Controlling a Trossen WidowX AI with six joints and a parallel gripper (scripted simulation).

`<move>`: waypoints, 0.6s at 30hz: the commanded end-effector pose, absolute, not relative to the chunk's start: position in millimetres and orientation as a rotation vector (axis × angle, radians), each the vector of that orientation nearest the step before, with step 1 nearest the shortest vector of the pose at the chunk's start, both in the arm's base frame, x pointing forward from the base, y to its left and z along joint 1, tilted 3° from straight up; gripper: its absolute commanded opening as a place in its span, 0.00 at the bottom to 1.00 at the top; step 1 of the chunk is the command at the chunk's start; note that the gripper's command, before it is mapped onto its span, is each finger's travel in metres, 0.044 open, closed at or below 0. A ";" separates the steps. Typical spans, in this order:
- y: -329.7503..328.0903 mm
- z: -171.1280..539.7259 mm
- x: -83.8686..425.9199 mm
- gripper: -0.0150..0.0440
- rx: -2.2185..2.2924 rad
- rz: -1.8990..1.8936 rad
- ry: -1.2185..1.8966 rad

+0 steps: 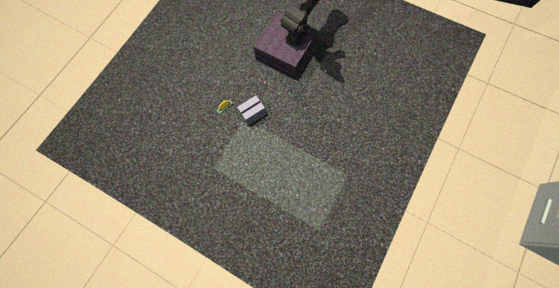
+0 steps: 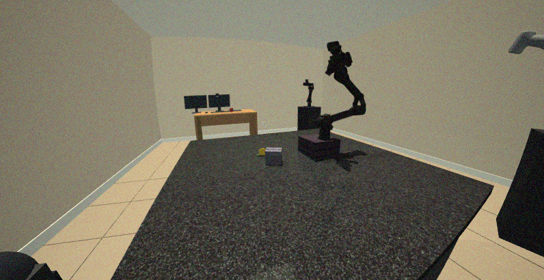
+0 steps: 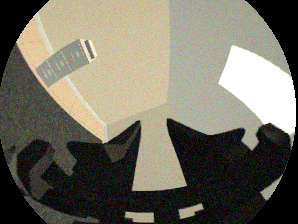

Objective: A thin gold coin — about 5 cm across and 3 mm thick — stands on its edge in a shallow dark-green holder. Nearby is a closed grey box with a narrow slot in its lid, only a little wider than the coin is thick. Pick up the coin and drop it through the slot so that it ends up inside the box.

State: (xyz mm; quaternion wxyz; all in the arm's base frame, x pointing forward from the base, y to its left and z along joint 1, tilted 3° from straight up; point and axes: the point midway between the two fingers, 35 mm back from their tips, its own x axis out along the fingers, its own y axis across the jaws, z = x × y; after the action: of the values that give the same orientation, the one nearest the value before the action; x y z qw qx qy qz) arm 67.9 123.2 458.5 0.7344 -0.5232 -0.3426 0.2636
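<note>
Gripper [image 2: 333, 45] raised high, jaws partly closed on nothing. Far below it and well apart, the coin [image 1: 223, 105] stands in its holder [image 1: 225, 107] beside the box [image 1: 252, 110] — narrowed jaws risk toppling the coin on descent.

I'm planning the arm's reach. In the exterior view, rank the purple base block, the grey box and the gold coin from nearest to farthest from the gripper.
1. purple base block, below the raised gripper.
2. grey box, further left on the mat.
3. gold coin, just beyond the box, leftmost.
</note>
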 end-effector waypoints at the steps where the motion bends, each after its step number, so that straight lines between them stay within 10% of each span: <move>1: 91.1 462.7 125.2 0.53 -0.954 0.536 -0.561; 18: -70.1 335.2 331.2 0.53 -0.156 0.195 0.378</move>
State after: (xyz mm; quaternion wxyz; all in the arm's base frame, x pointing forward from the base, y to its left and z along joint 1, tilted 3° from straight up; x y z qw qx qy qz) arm 305.7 -42.9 373.9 0.9755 -0.1427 0.1014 0.1333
